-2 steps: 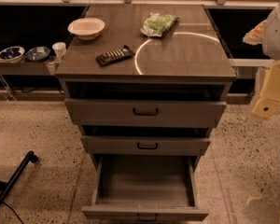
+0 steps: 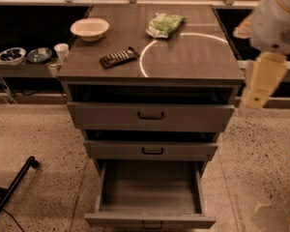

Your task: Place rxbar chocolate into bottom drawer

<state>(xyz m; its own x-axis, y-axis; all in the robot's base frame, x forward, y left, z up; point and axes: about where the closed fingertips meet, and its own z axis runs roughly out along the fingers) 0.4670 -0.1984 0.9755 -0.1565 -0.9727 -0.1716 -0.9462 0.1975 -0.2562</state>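
- The rxbar chocolate (image 2: 119,57) is lying flat on the desk (image 2: 193,64), on the left half and towards the front edge, touching nothing else
- Its long axis is running nearly across the desk, with the right end tipping a little towards the back
- A white bowl (image 2: 89,29) is sitting behind it to the left, and a green bag (image 2: 165,24) is lying behind it to the right, both apart from it
- The end effector (image 2: 262,81) is hanging off the right side of the desk, just outside the front right corner; it is spread wide
- So the bar is lying to the left of the end effector, most of the desk's width away and a little further back
- I'd judge the single arm is needing to reach leftward over the desk and close across the bar's narrow width, not along its length
- The bottom drawer (image 2: 150,187) is standing pulled well out below the desk's front, with nothing showing inside it
- By my reckoning the pick is not yet made, so the task is only beginning
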